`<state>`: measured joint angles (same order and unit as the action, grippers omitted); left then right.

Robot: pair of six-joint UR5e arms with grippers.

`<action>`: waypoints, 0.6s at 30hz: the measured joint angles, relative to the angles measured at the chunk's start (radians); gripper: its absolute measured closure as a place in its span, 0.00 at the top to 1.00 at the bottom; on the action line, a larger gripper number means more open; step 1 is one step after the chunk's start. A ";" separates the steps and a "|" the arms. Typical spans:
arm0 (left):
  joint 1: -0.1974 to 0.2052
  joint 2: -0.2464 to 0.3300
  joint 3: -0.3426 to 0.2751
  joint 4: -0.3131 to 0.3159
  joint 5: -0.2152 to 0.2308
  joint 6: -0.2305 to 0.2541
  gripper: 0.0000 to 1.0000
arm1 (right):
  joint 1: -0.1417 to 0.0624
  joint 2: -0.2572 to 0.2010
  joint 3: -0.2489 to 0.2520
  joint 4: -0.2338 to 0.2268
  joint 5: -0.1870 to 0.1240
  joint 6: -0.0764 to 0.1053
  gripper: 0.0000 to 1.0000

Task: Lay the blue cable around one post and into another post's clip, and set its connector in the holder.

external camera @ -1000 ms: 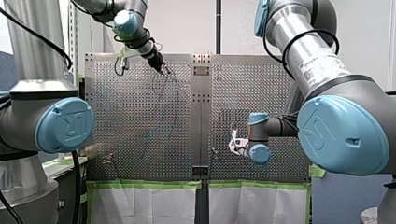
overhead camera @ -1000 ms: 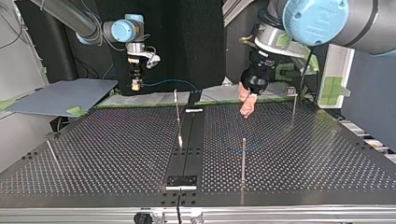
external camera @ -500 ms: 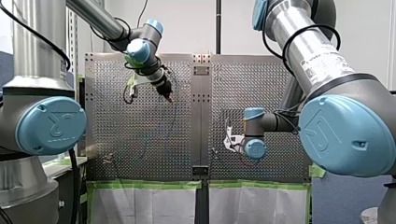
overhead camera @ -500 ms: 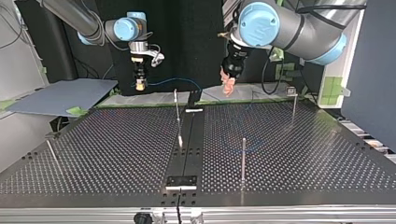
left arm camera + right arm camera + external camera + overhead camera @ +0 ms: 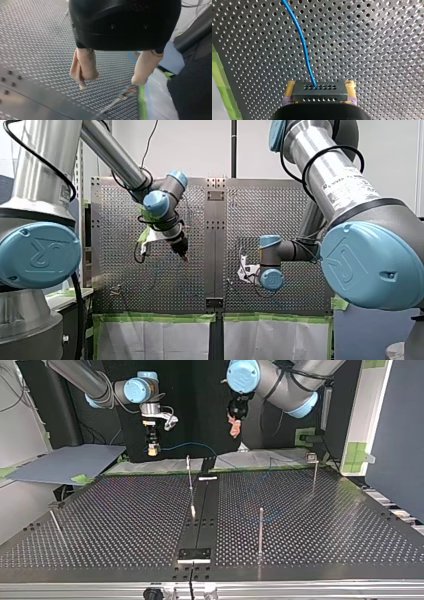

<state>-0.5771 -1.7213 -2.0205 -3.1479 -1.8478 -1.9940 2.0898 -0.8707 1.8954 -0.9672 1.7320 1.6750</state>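
My right gripper (image 5: 320,88) is shut on a black connector (image 5: 319,93); its yellow pads clamp both ends. The blue cable (image 5: 300,40) leaves the connector and runs ahead over the perforated plate. In the top view my right gripper (image 5: 153,449) hangs above the table's far edge, left of centre, and the blue cable (image 5: 192,446) arcs from it toward the view's right. My left gripper (image 5: 234,429) hovers high beyond the far edge, open. Nothing sits between its beige pads (image 5: 83,70), and the plate shows below my left gripper (image 5: 112,83).
Thin metal posts stand on the table (image 5: 125,525): one near centre (image 5: 189,477), one nearer the camera (image 5: 260,532), one with a clip at far right (image 5: 314,472), one at left (image 5: 55,524). A dark plate (image 5: 195,554) sits on the central strip.
My left arm lifted off the table and swung toward the top view's middle and upward, still open. My right gripper drifted slightly to the top view's right, holding the connector.
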 joint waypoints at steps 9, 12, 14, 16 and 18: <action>-0.089 -0.089 -0.089 0.089 -0.089 -0.069 1.00 | 0.013 0.000 0.000 0.002 -0.016 0.002 0.00; -0.119 -0.119 -0.119 0.119 -0.119 -0.054 1.00 | 0.019 0.000 0.000 0.002 -0.017 0.002 0.00; -0.137 -0.137 -0.137 0.138 -0.137 -0.048 1.00 | 0.022 0.000 0.000 0.002 -0.018 0.002 0.00; -0.152 -0.152 -0.152 0.152 -0.151 -0.046 1.00 | 0.025 0.000 0.000 0.002 -0.018 0.002 0.00; -0.171 -0.171 -0.170 0.171 -0.160 -0.045 1.00 | 0.028 0.000 0.000 0.002 -0.018 0.002 0.00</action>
<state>-0.7478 -1.8919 -2.1909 -2.9766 -2.0077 -2.0391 2.1174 -0.8708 1.8954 -0.9651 1.7137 1.6769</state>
